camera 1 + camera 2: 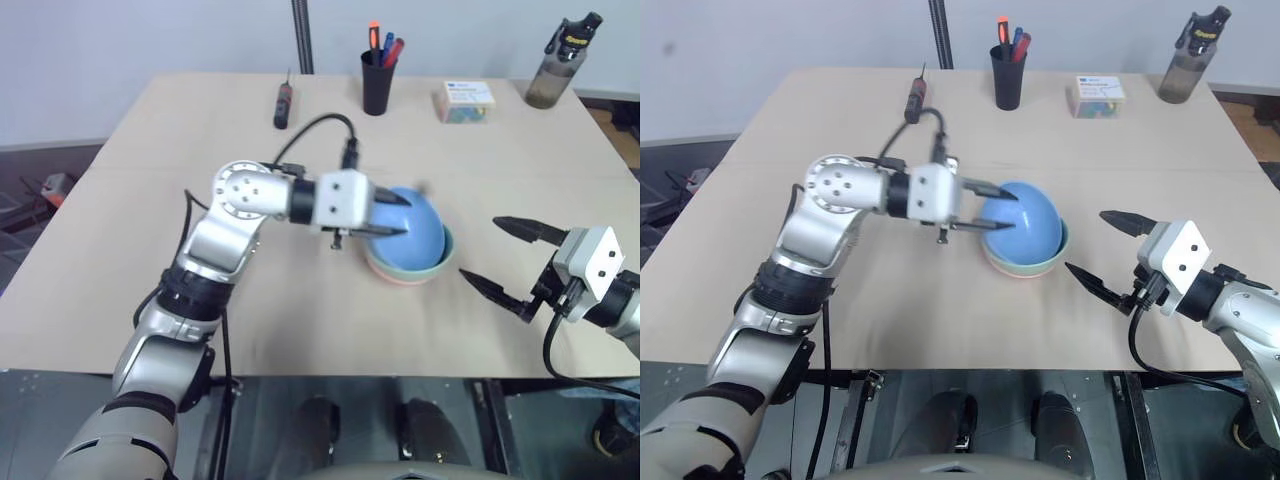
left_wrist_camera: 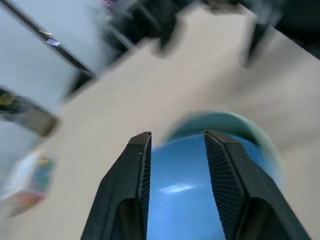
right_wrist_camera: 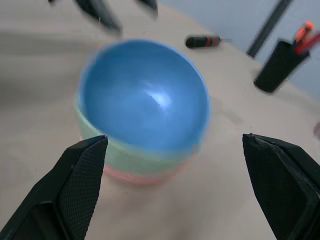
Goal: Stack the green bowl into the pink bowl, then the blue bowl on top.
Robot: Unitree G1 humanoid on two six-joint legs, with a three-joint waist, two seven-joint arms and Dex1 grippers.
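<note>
Blue bowl tipped on the stack, left fingers parted at its rim

Blue bowl [image 1: 412, 236] sits tilted on the green bowl [image 3: 125, 155], which is nested in the pink bowl [image 3: 145, 177], all mid-table [image 1: 300, 330]. We read the tilt as a bowl just dropped in and not yet seated: its opening faces the right gripper, its back faces the left one. Green and pink look properly nested, so only the blue one needs settling.

Left gripper [image 1: 392, 215] reaches in level from the stack's left side, pointing across the table toward the right. Its fingers [image 2: 132, 185] stand partly apart, both outside the blue bowl's upper edge; from the wrist view we see a gap with blue showing between, not a clamp. We judge it as letting go, though contact with the rim we cannot rule out.

Right gripper [image 1: 505, 255] hangs just beside the stack on the right, well clear of it, spread wide and grasping nothing, aimed at the bowls. We'd guess it waits in case the blue bowl needs a nudge flat.

Risk: tilted bowl may rock or slide off.
</note>
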